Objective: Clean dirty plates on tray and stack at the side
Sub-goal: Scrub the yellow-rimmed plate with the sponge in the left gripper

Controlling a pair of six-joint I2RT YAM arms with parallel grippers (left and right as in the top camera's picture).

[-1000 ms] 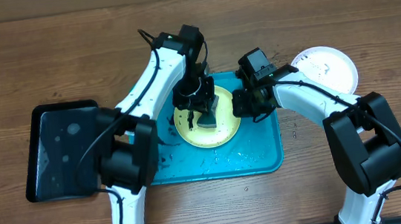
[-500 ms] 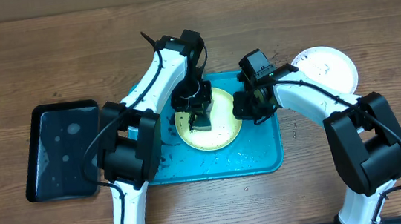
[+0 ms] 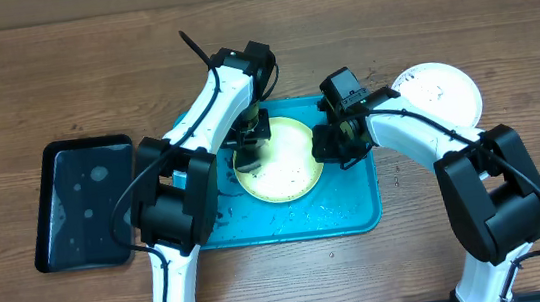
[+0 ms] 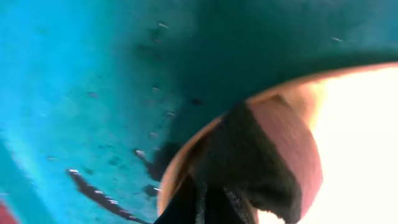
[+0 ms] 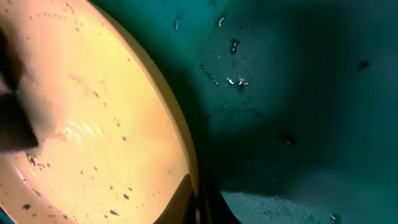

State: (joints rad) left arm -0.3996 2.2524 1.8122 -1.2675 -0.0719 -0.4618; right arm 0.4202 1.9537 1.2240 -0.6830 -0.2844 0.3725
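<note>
**A:** Left claw (image 3: 249, 145), pressed together on a dark sponge (image 4: 267, 162). I hold it low at the left rim of the yellow-green plate (image 3: 290, 166), which lies flat near the middle of the turquoise tray (image 3: 357, 214).

**B:** And the right claw (image 3: 335, 144)?

**A:** Closed at the plate's opposite rim, the right-hand one. In its wrist view the fingertips sit at the very bottom of the frame. I read that as a pinch on the rim rather than a plain press, but I would not swear to it.

**B:** Which relation governs the next stroke?

**A:** The plate's face lies to the right of the sponge, toward the right arm, and dark specks are scattered across it. I judge the wipe must travel rightward from the left rim, along the line joining the two claws. The right claw would anchor the plate against sliding.

**B:** Any long axis to respect?

**A:** None on the plate, since it is round. The tray's long side runs left to right, the same way as the stroke.

**B:** Where does the plate go afterwards?

**A:** A white plate (image 3: 445, 92) rests on the table (image 3: 41, 74) just off the tray's far right corner, beside the right arm. That arm is the nearer one for stacking. The black tray (image 3: 85, 206) sits apart on the left.
</note>
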